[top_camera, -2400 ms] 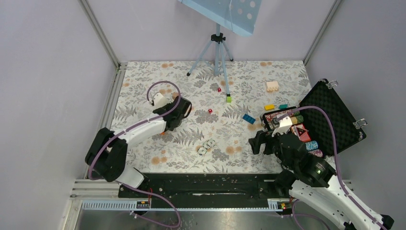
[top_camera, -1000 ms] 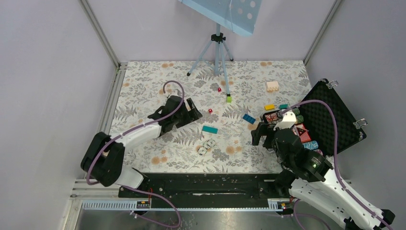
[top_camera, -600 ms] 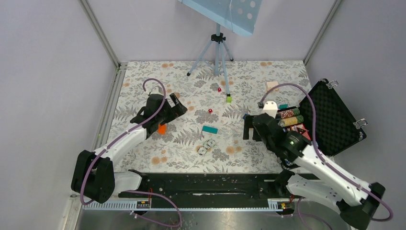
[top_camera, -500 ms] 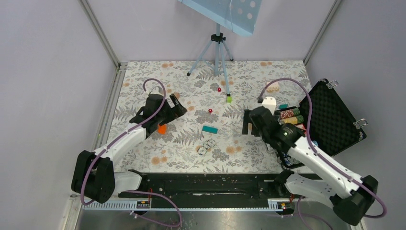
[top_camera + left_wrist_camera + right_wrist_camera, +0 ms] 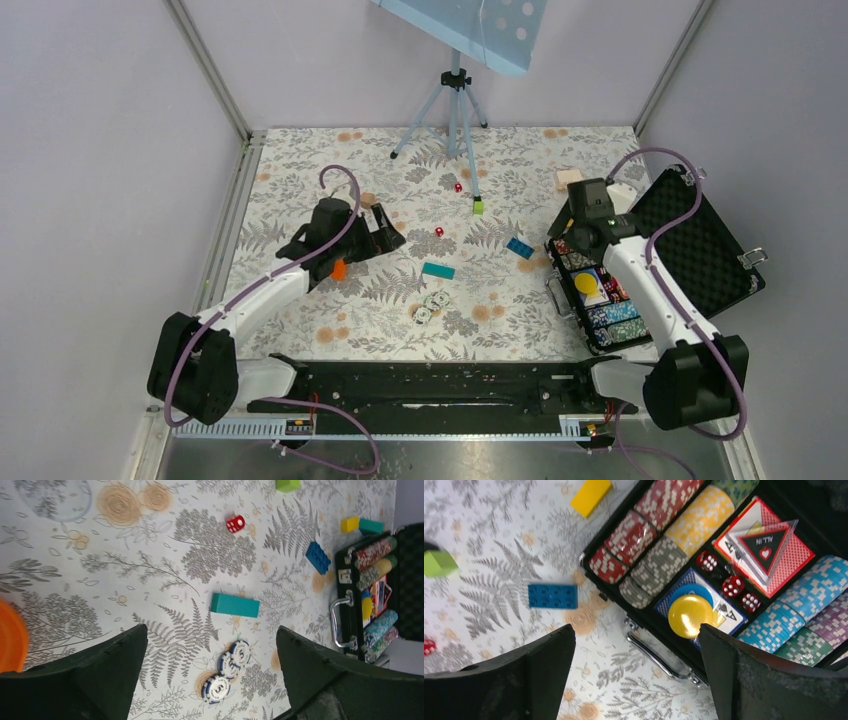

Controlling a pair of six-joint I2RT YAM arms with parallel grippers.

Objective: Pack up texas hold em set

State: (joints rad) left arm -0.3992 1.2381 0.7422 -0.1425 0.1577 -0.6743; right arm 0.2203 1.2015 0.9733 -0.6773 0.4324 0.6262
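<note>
**Changes since the earlier views.**
- We find the right gripper (image 5: 572,232) moved from the near end of the case (image 5: 705,250) to its far left corner. Its jaws are spread wide with nothing between them, and the tray it had covered now lies in plain sight.
- We log the left gripper (image 5: 388,230) much where it was half a second ago, jaws wide apart and empty.
- The teal brick (image 5: 438,270) has not moved over the last second. It lies in the middle of the table (image 5: 300,330), well apart from both arms.
- The orange piece (image 5: 339,269), hidden a second ago, now shows beside the left arm.

**The case.** It is black and sits at the table's right edge. The lid is thrown back toward the right wall with its egg-crate foam showing, and the silver handle (image 5: 659,655) faces mid-table.

**Contents, as we read them from the right wrist view.**
- Rows of red chips (image 5: 644,525), yellow chips (image 5: 701,512), grey chips (image 5: 656,565), light blue chips (image 5: 814,595), purple chips (image 5: 831,620) and green chips (image 5: 806,647).
- A yellow disc (image 5: 689,616) resting on a blue disc (image 5: 681,591).
- Three red dice (image 5: 732,586) just beside them.
- A red-backed card deck (image 5: 796,555) under a clear triangular marker (image 5: 764,542).

**Outside the case.**
- Three white discs (image 5: 430,305) overlap in a row toward the near edge.
- One loose red die (image 5: 439,232) lies mid-table.
- The blue brick (image 5: 519,247) lies near the case's far left corner.
</note>
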